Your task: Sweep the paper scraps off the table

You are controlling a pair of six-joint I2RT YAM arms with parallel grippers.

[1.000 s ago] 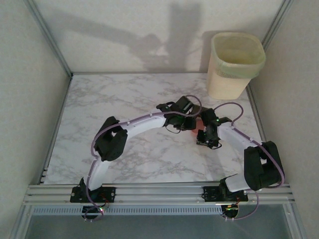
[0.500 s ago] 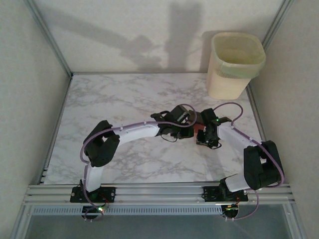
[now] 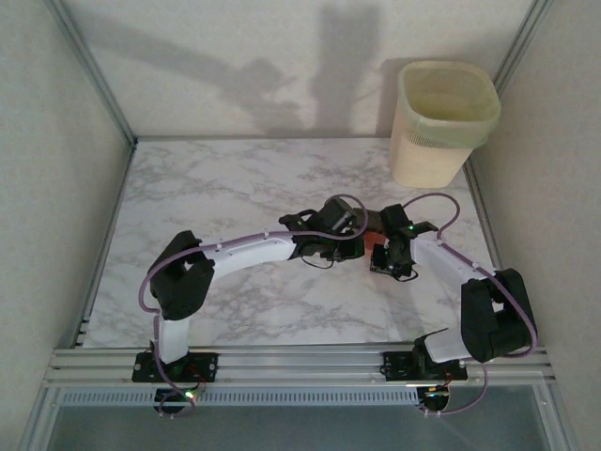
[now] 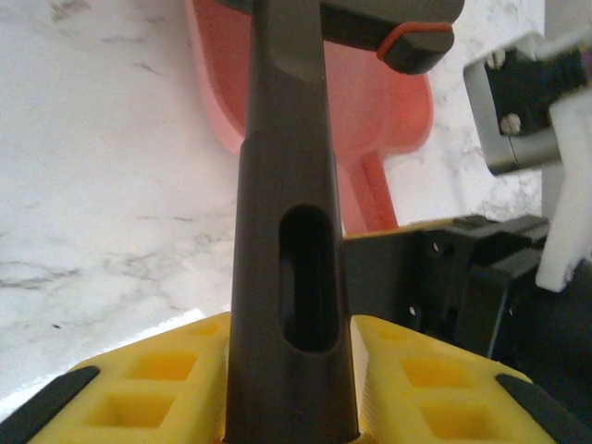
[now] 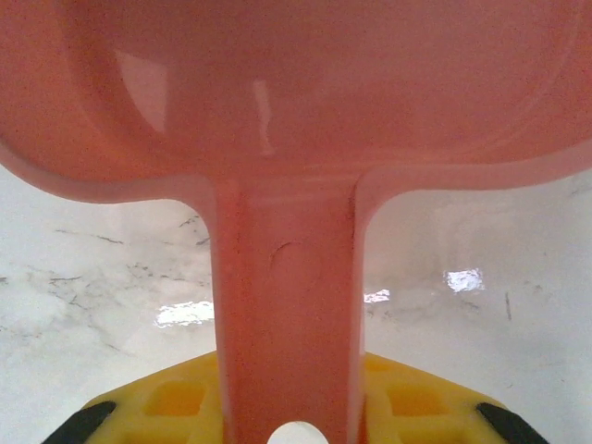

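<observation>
Your left claw (image 4: 291, 370) is closed narrow on the handle of the dark brush (image 4: 287, 231); your right claw (image 5: 287, 407) is clamped on the handle of the pink dustpan (image 5: 305, 92). The two meet right of centre on the table (image 3: 235, 188), the left claw coming in from the left and the right claw from the near right; the bin (image 3: 441, 122) stands well apart at the far right corner.

The relation to mind is brush against pan. The brush's long axis runs straight out from the left claw, and its head sits over the pan's bowl, ahead and slightly right. The pan's handle runs straight back into the right claw, with the bowl on the far side of it. Whether the bristles touch the pan you cannot tell.

The paper scraps are too small, or too well hidden under the two wrists, to place. Judge them to lie at or in the pan, so the left arm, with the brush, is the one to move.
</observation>
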